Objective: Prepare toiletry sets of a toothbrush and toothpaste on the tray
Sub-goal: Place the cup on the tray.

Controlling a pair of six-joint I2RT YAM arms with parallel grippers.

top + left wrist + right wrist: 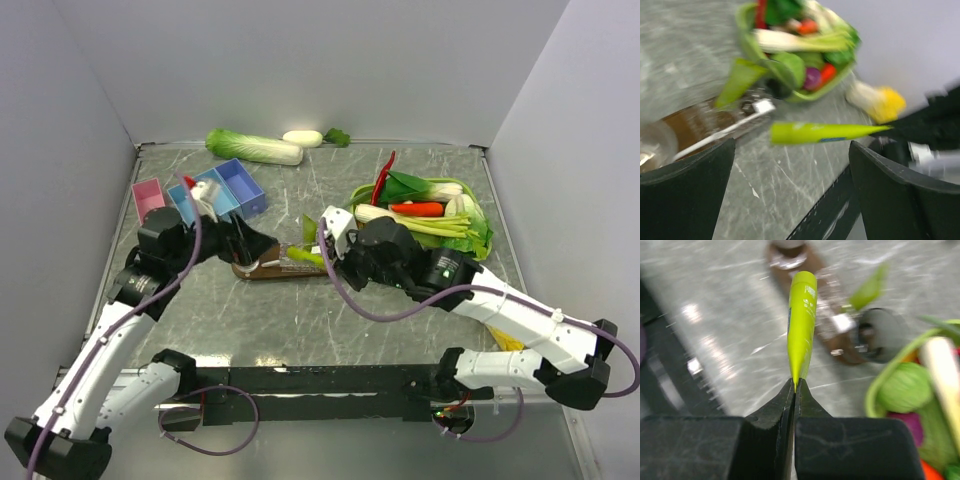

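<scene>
My right gripper (794, 385) is shut on the pointed end of a light-green toothpaste (801, 315) tube and holds it level above the table, beside the dark wooden tray (842, 342). In the top view this toothpaste (305, 256) hangs at the tray's (262, 270) right end, in front of the right gripper (330, 264). My left gripper (792, 150) is open, its fingers (685, 190) wide apart, with the toothpaste (820, 132) just beyond them and untouched. A white toothbrush (725, 132) lies on the tray (687, 125). A second toothpaste (740, 80) stands tilted next to a dark tumbler (882, 335).
A lime-green basket (487, 235) full of vegetables stands right of the tray. A blue compartment box (228, 190) and a pink box (148, 198) sit at the back left, a cabbage (255, 147) at the back wall. A yellow item (885, 102) lies near the right arm.
</scene>
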